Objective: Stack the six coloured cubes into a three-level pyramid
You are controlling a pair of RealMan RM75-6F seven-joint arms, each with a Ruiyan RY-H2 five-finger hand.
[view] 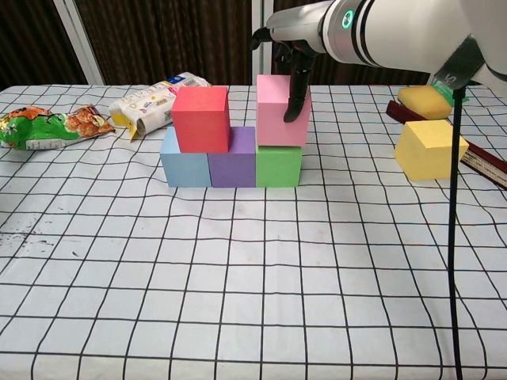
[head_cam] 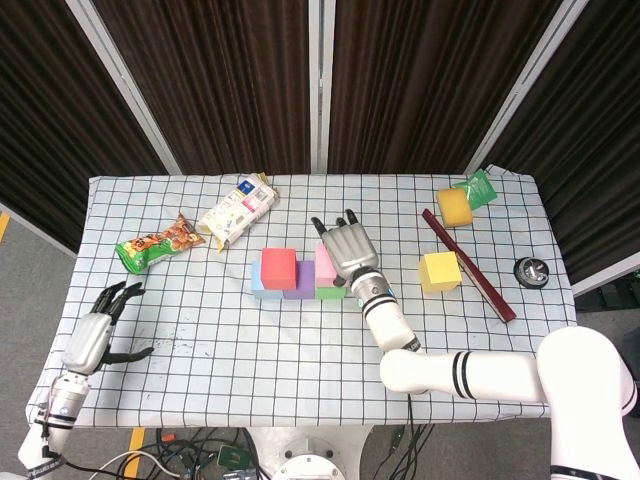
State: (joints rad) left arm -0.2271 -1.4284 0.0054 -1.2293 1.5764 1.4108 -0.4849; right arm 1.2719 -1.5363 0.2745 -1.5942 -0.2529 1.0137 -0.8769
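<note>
Blue (view: pixel 184 167), purple (view: pixel 232 162) and green (view: pixel 278 165) cubes stand in a row on the checked cloth. A red cube (view: pixel 202 119) sits on top, over the blue-purple seam. The pink cube (view: pixel 276 111) is held just above the green cube, overhanging a little to the right and leaving a gap to the red one. My right hand (head_cam: pixel 347 250) covers the pink cube (head_cam: pixel 323 262) from above and grips it, a finger (view: pixel 299 87) down its front face. The yellow cube (head_cam: pixel 440 271) stands alone to the right. My left hand (head_cam: pixel 95 335) lies open at the table's front left corner, holding nothing.
A green-orange snack bag (head_cam: pixel 160 242) and a white packet (head_cam: pixel 237 210) lie behind the cubes on the left. At the back right are a yellow sponge (head_cam: pixel 454 207) and a green packet (head_cam: pixel 476 187). A dark red stick (head_cam: pixel 468 264) and a black round object (head_cam: pixel 531 271) lie beside the yellow cube.
</note>
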